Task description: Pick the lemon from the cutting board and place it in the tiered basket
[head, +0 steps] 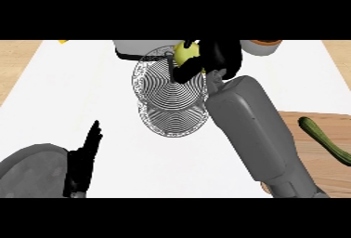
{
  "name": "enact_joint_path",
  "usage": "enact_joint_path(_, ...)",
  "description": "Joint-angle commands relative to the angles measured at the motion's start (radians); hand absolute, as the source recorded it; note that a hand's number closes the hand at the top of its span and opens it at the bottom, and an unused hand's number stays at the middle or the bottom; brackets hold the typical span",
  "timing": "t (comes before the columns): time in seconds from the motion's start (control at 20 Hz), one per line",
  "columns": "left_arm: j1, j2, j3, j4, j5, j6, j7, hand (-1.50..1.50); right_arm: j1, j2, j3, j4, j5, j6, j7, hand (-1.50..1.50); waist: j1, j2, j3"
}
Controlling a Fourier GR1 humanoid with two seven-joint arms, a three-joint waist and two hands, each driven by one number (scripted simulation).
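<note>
The robot's right hand (216, 58), fingers curled round the lemon (185, 52), hovered over the tiered basket (171, 100), placing underway; next, seemingly, lowering and release. The left hand (86, 155) rested open at lower left.

lemon (184, 52): yellow, rounded, upper centre of the frame, partly hidden by black fingers curled round it, above the basket's upper tier
tiered basket (168, 90): dark grey wire, two round tiers, upright, centre of the frame
cutting board (322, 158): wooden, right edge, lower right
</note>
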Motion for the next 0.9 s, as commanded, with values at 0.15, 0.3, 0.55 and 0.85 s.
enact_joint_path(0.15,-0.046,-0.012,-0.002,0.025,-0.016,0.013,0.008,0.00,0.048,0.007,0.036,0.067,-0.263,-0.271,-0.056,-1.50,0.006,0.007,-0.002)
enact_joint_path(0.3,-0.028,-0.013,0.009,0.052,-0.002,0.001,-0.023,0.00,0.048,0.007,-0.037,0.092,-0.339,-0.313,-0.207,-1.50,0.000,0.008,-0.002)
enact_joint_path(0.55,0.017,-0.008,0.002,-0.029,0.006,-0.004,0.008,0.00,-0.009,0.007,-0.064,0.073,-0.370,-0.468,-0.239,-1.50,-0.001,0.003,-0.002)
enact_joint_path(0.85,0.019,0.025,0.041,-0.036,0.024,-0.015,0.031,0.00,0.091,-0.095,-0.130,-0.124,-0.200,-0.559,-0.097,-1.50,-0.037,-0.008,-0.003)
